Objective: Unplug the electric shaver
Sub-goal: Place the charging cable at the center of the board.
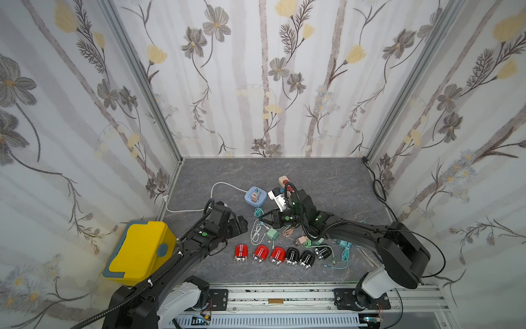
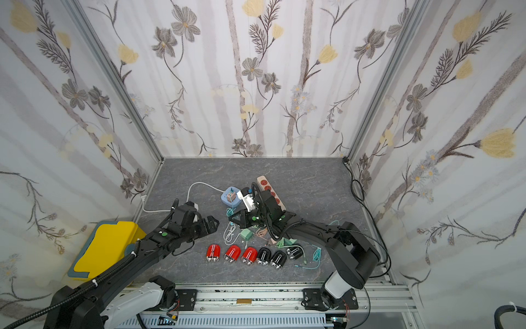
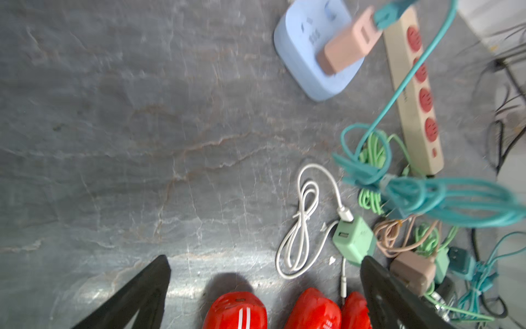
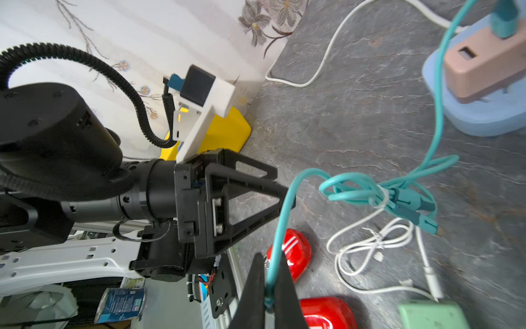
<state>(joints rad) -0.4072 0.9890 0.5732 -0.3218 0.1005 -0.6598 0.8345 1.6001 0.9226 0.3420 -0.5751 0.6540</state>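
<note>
Three red electric shavers (image 1: 261, 252) (image 3: 234, 310) and three black ones (image 1: 306, 258) lie in a row near the table's front. My left gripper (image 1: 242, 225) (image 3: 265, 259) hangs open above the red ones with nothing between its fingers. My right gripper (image 1: 260, 218) (image 4: 269, 273) is shut on a teal cable (image 4: 284, 216), which runs up to a pink adapter (image 4: 484, 68) (image 3: 348, 45) plugged into a blue power cube (image 1: 263, 199) (image 3: 301, 57). A white plug (image 3: 344, 287) ends at the third red shaver; I cannot tell if it is inserted.
A beige power strip (image 2: 270, 189) (image 3: 412, 99) with red sockets lies behind the right arm. Tangled cables (image 3: 370, 159), a green adapter (image 3: 353, 239) and a coiled white cable (image 3: 301, 228) lie between the cube and the shavers. A yellow box (image 1: 142, 250) stands at the left.
</note>
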